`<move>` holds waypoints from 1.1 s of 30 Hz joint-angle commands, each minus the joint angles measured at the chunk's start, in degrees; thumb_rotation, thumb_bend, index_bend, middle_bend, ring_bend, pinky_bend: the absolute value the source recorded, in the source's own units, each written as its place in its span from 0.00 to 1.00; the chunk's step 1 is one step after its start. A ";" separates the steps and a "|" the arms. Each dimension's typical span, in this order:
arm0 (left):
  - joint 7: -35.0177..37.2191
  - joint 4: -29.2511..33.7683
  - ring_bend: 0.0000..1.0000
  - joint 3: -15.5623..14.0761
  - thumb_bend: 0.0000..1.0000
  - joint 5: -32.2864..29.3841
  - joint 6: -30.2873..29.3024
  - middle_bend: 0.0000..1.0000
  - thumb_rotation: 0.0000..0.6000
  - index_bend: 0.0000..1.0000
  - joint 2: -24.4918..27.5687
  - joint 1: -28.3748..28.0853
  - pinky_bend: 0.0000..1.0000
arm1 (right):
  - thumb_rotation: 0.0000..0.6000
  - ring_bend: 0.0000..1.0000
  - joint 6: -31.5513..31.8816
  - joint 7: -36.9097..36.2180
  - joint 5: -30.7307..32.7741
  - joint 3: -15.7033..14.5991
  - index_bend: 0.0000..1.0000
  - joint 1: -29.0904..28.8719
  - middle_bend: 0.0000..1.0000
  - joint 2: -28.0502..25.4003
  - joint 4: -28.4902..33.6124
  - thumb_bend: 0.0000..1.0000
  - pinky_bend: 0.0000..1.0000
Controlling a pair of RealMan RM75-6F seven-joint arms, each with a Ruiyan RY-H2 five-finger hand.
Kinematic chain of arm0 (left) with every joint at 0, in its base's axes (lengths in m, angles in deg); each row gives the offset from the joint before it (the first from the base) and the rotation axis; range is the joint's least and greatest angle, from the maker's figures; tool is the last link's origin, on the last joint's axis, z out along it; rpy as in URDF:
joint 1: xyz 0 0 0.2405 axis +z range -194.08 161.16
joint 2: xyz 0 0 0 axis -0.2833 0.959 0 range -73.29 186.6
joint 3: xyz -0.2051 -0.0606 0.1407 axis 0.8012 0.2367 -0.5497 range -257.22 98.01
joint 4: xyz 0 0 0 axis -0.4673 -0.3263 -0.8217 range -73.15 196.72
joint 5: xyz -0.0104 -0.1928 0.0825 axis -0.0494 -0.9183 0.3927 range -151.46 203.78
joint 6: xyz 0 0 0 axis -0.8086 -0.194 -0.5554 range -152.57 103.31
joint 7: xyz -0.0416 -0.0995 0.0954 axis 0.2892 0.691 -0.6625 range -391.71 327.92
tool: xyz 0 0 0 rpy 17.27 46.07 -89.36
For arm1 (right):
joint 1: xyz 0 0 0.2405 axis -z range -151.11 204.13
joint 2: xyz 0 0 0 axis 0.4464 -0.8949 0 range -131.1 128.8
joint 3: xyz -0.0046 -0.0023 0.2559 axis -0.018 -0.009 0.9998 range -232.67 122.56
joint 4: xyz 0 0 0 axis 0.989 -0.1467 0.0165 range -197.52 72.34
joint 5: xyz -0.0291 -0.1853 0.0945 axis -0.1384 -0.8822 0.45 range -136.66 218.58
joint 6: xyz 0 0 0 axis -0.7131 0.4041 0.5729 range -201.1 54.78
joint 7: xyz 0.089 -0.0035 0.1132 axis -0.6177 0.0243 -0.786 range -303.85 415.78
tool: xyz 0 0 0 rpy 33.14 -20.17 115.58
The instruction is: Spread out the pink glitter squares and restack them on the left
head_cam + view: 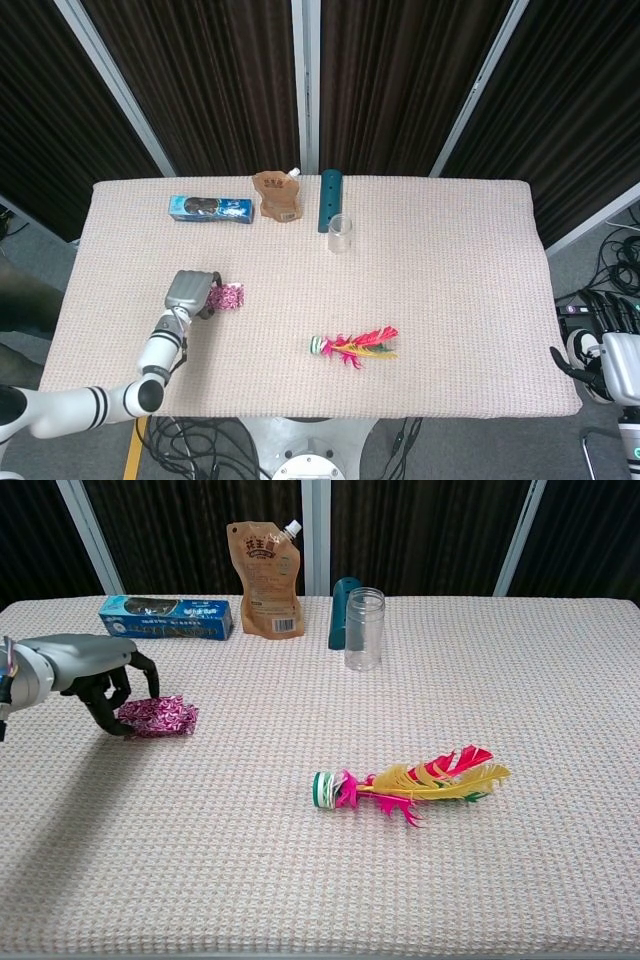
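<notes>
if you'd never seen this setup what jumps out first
The left hand at the table's left side, its fingers curled down onto the pink glitter squares. Next, the bright feather shuttlecock lying alone near the front middle. Along the back stand a blue box, a brown pouch and a clear jar.
</notes>
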State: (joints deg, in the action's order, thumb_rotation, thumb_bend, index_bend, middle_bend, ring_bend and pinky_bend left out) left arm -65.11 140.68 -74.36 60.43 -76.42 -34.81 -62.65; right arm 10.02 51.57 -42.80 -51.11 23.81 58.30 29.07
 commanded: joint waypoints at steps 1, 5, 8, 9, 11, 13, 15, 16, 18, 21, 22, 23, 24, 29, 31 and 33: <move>0.22 -1.70 0.93 0.42 0.30 -1.89 1.34 0.89 1.00 0.41 -0.72 -0.09 0.87 | 0.63 0.00 0.06 0.01 -0.03 -0.02 0.08 0.02 0.08 -0.02 0.06 0.20 0.00; 0.23 -2.91 0.92 0.86 0.30 -3.33 2.44 0.89 1.00 0.41 -1.27 -0.54 0.87 | 0.61 0.00 0.24 0.15 0.16 0.00 0.08 0.16 0.08 -0.20 0.19 0.20 0.00; 0.70 -3.51 0.92 1.48 0.30 -4.18 3.34 0.89 1.00 0.41 -1.46 -0.90 0.87 | 0.63 0.00 0.32 0.16 0.22 -0.05 0.08 0.25 0.08 -0.26 0.22 0.19 0.00; 0.74 -3.67 0.92 1.59 0.30 -4.33 3.55 0.89 1.00 0.41 -1.47 -1.03 0.87 | 0.64 0.00 0.33 0.17 0.24 -0.05 0.08 0.26 0.08 -0.27 0.22 0.19 0.00; 0.75 -3.97 0.92 1.75 0.30 -4.52 3.84 0.89 1.00 0.41 -1.49 -1.31 0.87 | 0.63 0.00 0.29 0.20 0.36 -0.05 0.08 0.28 0.08 -0.31 0.25 0.19 0.00; 0.61 -4.24 0.92 1.74 0.30 -4.73 4.04 0.89 1.00 0.41 -1.59 -1.54 0.87 | 0.62 0.00 0.25 0.19 0.47 -0.05 0.08 0.30 0.08 -0.33 0.22 0.20 0.00; 0.31 -4.71 0.92 1.69 0.30 -5.21 4.30 0.89 1.00 0.41 -1.84 -1.86 0.87 | 0.62 0.00 0.19 0.14 0.56 -0.03 0.08 0.30 0.08 -0.35 0.21 0.19 0.00; 0.19 -4.91 0.92 1.70 0.30 -5.52 4.43 0.89 1.00 0.41 -1.97 -1.99 0.87 | 0.62 0.00 0.19 0.13 0.58 -0.03 0.08 0.30 0.08 -0.36 0.21 0.19 0.00; -0.12 -5.41 0.92 1.65 0.30 -6.22 4.82 0.89 1.00 0.41 -2.20 -2.33 0.87 | 0.62 0.00 0.19 0.09 0.60 -0.06 0.08 0.33 0.08 -0.33 0.14 0.20 0.00; -0.49 -6.20 0.92 1.63 0.30 -7.22 5.16 0.89 1.00 0.41 -2.52 -2.73 0.87 | 0.63 0.00 0.16 -0.04 0.67 -0.07 0.08 0.36 0.08 -0.28 -0.02 0.19 0.00; -0.52 -6.33 0.92 1.67 0.30 -7.43 5.21 0.89 1.00 0.41 -2.58 -2.82 0.87 | 0.63 0.00 0.13 -0.08 0.69 -0.06 0.08 0.34 0.08 -0.28 -0.06 0.19 0.00; -0.58 -6.42 0.92 1.67 0.30 -7.60 5.20 0.89 1.00 0.41 -2.63 -2.92 0.87 | 0.63 0.00 0.07 -0.11 0.73 -0.06 0.08 0.32 0.08 -0.27 -0.10 0.19 0.00; -0.63 -6.43 0.92 1.64 0.30 -7.64 5.14 0.89 1.00 0.41 -2.67 -2.97 0.87 | 0.63 0.00 0.03 -0.15 0.76 -0.06 0.08 0.32 0.08 -0.25 -0.15 0.19 0.00; -0.90 -6.34 0.92 1.38 0.30 -7.83 4.99 0.89 1.00 0.40 -2.88 -3.22 0.87 | 0.63 0.00 -0.18 -0.42 0.87 -0.06 0.08 0.26 0.08 -0.14 -0.42 0.19 0.00; -1.02 -6.38 0.92 1.35 0.30 -7.95 4.91 0.89 1.00 0.40 -2.99 -3.34 0.87 | 0.63 0.00 -0.13 -0.52 0.87 -0.11 0.08 0.33 0.08 -0.15 -0.52 0.19 0.00; -1.11 -6.40 0.92 1.33 0.30 -8.05 4.85 0.89 1.00 0.39 -3.04 -3.45 0.87 | 0.63 0.00 -0.03 -0.62 0.91 -0.09 0.08 0.40 0.08 -0.19 -0.62 0.19 0.00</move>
State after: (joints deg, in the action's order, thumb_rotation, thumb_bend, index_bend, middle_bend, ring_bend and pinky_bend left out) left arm -66.21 134.29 -73.03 52.39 -71.58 -37.84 -66.10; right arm 9.99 50.94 -41.89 -51.20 24.21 58.11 28.46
